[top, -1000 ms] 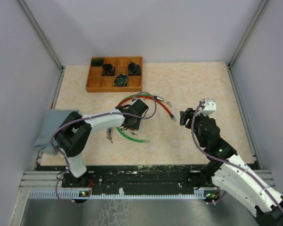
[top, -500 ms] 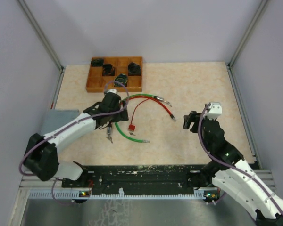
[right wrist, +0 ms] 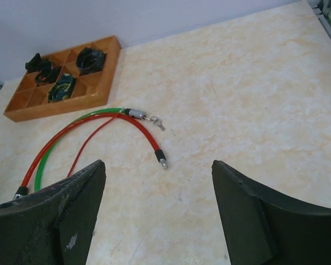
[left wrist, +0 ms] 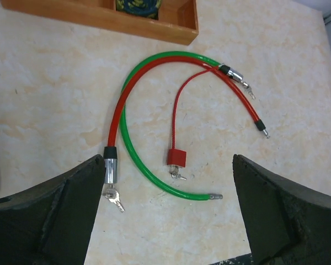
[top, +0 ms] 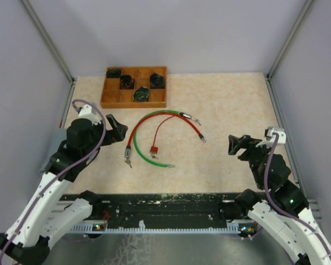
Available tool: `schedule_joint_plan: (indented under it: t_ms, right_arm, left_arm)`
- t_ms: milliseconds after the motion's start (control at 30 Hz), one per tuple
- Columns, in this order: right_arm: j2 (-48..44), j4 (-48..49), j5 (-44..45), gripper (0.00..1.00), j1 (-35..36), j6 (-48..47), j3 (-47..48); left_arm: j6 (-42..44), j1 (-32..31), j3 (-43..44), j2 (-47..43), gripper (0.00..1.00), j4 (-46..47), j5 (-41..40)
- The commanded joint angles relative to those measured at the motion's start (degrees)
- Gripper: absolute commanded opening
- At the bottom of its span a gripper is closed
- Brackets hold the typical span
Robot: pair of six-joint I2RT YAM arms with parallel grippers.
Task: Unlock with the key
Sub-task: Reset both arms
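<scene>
A red cable lock (top: 133, 132) and a green cable lock (top: 140, 156) lie curved together mid-table, both ends of each apart. A key (left wrist: 115, 199) hangs from the red cable's silver cylinder (left wrist: 110, 170). Another key (left wrist: 246, 89) sits in the cylinder at the cables' far end. A small red padlock (left wrist: 176, 157) on a thin red wire lies between them with a small key (left wrist: 180, 176) in it. My left gripper (top: 117, 128) (left wrist: 166, 165) hangs open left of the cables, holding nothing. My right gripper (top: 238, 146) (right wrist: 158, 164) is open to their right, also holding nothing.
A wooden compartment tray (top: 110, 101) (right wrist: 55, 108) holding several dark coiled items stands at the back left. A grey cloth (top: 56, 138) lies at the table's left edge under my left arm. Metal frame posts rise at the corners.
My left arm has drawn back left from over the cables, its jaws opening; the red padlock now lies uncovered on the table. My right arm has drawn back to the right and toward the near edge.
</scene>
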Motion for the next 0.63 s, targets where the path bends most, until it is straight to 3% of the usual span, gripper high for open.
schedule_joint_plan:
  t_ms: [0,200,600]
  right_arm:
    - [-2.0,-2.3,1.7,0.77,-0.3,-1.7,3.4]
    - [-4.1,-0.7,4.9,0.78,-0.3,-4.2,1.0]
    - [-2.7,-0.2,4.2,0.83,-0.3,-5.4,0.9]
  left_arm:
    - [8.7,0.2,1.6,-5.2,1.00,-4.0,-1.9]
    - [11.5,0.3,-0.9,-9.5,1.00,-1.8,-2.0]
    - [11.6,0.7,-1.2,-9.1,1.00,-2.8,-3.3]
